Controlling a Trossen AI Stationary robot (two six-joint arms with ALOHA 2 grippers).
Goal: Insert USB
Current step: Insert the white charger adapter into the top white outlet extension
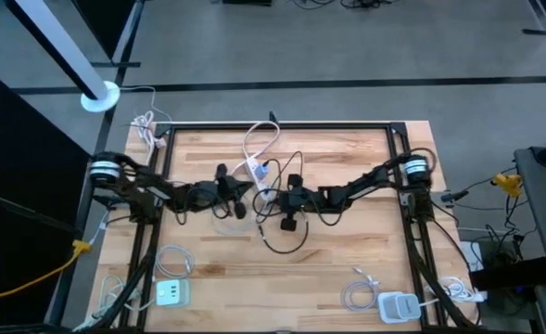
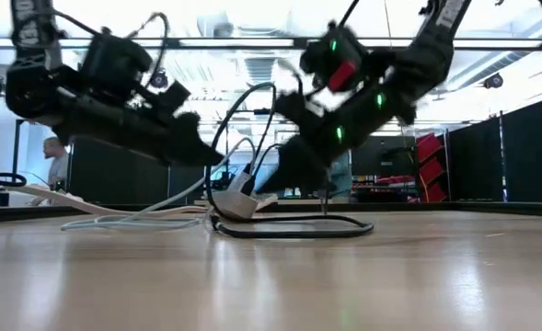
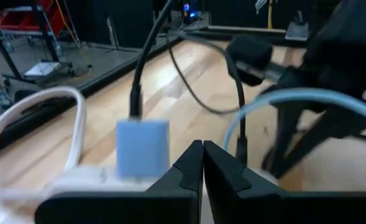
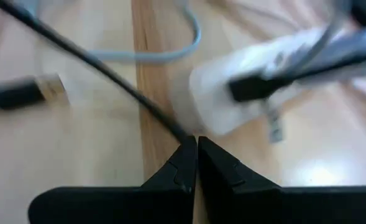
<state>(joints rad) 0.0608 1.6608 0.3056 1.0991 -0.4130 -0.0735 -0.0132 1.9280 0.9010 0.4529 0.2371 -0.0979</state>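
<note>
From above, both arms meet near the middle of the tabletop (image 1: 347,250); the left gripper (image 1: 243,197) and right gripper (image 1: 274,197) flank a white power strip (image 1: 259,172), though the tangle of a black cable (image 1: 282,243) hides the right one's tips; spare white chargers sit near the front corners (one (image 1: 171,294), another (image 1: 400,306)). At table height, the strip (image 2: 238,204) lies low between the two dark arms, its sockets impossible to read; a person (image 2: 57,164) stands far behind. In the left wrist view, the fingers (image 3: 189,171) are pressed together on nothing; a blue adapter (image 3: 143,148) stands plugged in just beside them. In the right wrist view, the fingers (image 4: 186,163) are pressed together too, the black cable (image 4: 96,65) running to their tips; a loose USB plug (image 4: 24,91) lies blurred well apart, the strip (image 4: 251,81) nearer.
</note>
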